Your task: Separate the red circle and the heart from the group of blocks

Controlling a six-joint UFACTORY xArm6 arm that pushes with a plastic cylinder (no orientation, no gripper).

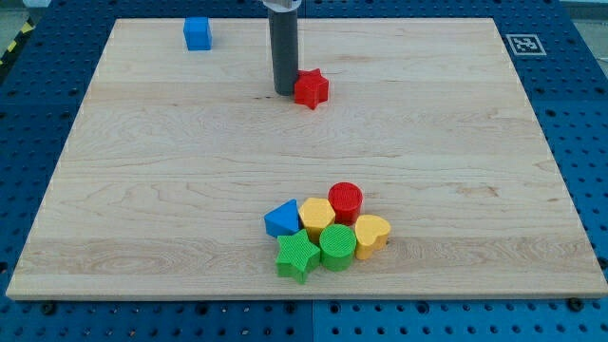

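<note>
Currently, status as logged:

Tip: the tip (285, 92) was seen at the view's top, centre, set on the board (142, 190) just left of the red star (311, 88), touching it or nearly so; contact could not be settled.
Hand state: no gripper was fitted; only a plain rod was seen, so nothing was open, closed or clamped.
Red circle: the red circle (346, 201) was found at the top right of the group, near the view's bottom, against the yellow block (316, 215) on its left and the heart (370, 233) at its lower right.
Heart: it was yellow and sat at the group's right edge, beside the green circle (337, 245).
Rest of group: the blue block (281, 219) was at the left and the green star (297, 255) at the bottom left, all packed tight.
Key relation: both targets were placed well apart from the tip, toward the view's bottom and slightly right. Both were on the group's right side, so their right flanks were left open.
Next move (judged): a long run down the board was needed, then entry between targets and the yellow block or green circle, so a push to the right could be made.
Risk (judged): neighbours were likely to be dragged along, given the tight packing.
Outlier: a blue cube (198, 33) was noted at top left, out of play.
</note>
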